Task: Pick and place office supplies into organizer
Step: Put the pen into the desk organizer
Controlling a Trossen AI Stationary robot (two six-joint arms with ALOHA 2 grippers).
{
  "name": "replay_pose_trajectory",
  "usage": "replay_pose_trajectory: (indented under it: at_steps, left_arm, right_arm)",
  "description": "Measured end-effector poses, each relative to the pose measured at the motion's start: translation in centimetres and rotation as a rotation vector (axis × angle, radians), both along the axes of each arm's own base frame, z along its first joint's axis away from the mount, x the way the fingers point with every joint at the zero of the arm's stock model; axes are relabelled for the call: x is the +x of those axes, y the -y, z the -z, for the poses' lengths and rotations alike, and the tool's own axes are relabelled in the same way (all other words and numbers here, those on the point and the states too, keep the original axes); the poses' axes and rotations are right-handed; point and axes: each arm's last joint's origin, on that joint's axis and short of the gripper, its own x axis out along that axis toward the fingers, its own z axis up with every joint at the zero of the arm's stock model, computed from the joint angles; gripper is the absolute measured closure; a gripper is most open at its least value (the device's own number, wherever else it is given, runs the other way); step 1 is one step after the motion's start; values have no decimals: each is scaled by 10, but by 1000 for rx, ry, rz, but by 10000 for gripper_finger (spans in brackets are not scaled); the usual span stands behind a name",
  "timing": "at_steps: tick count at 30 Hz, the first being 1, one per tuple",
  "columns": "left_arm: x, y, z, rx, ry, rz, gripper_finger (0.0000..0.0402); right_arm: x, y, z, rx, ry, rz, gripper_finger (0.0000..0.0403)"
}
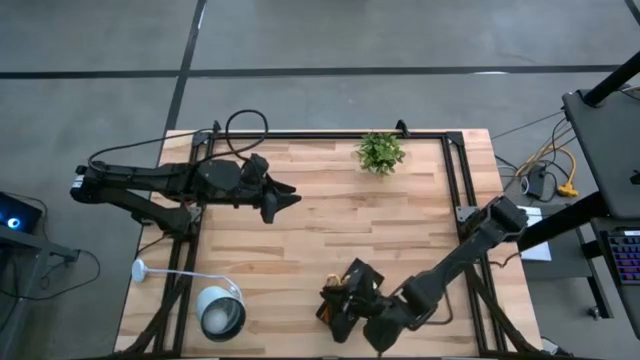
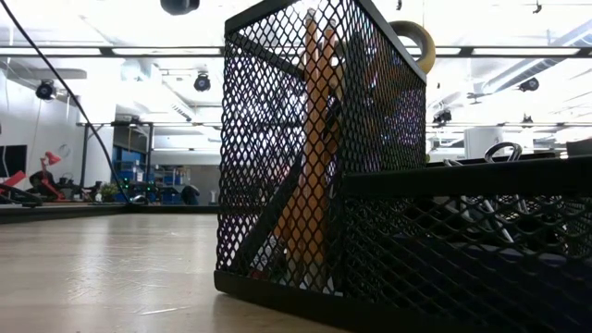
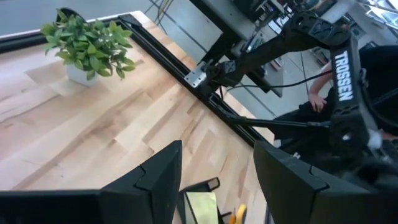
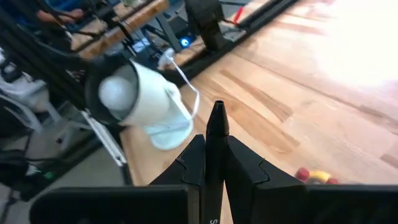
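R pincer (image 4: pixel 208 158) clenched on slim black pen (image 4: pixel 216 134), tip up, prob for dropping into black mesh organizer (image 2: pixel 370 185). L pincer (image 3: pixel 214 180) gaped, empty, waiting over wooden bench (image 1: pixel 300 250).

This is a robotics lab set up in a large open office or workshop hall. A wooden worktop (image 1: pixel 330 240) sits in a black metal frame (image 1: pixel 455 170) on a grey concrete floor (image 1: pixel 320 50), with cables (image 1: pixel 550 165) trailing beside the frame and a keyboard (image 1: pixel 625 255) on a desk next to it. Beyond the worktop, the low view shows a long room with ceiling strip lights (image 2: pixel 111 51), hung cameras (image 2: pixel 202 81) and distant desks. An arm beyond the worktop carries the maker's lettering (image 3: pixel 343 76).
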Motion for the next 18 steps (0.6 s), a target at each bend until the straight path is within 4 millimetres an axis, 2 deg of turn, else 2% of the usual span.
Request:
replay_pose_trajectory:
  at_steps: [8,18]
  left_arm:
    - [0,2,0,-15,0,50,218]
    - [0,3,3,-27,-13,115,218]
  right_arm:
    - [10,-5,35,-64,-35,65,378]
    - [16,-4,52,-97,-64,85,378]
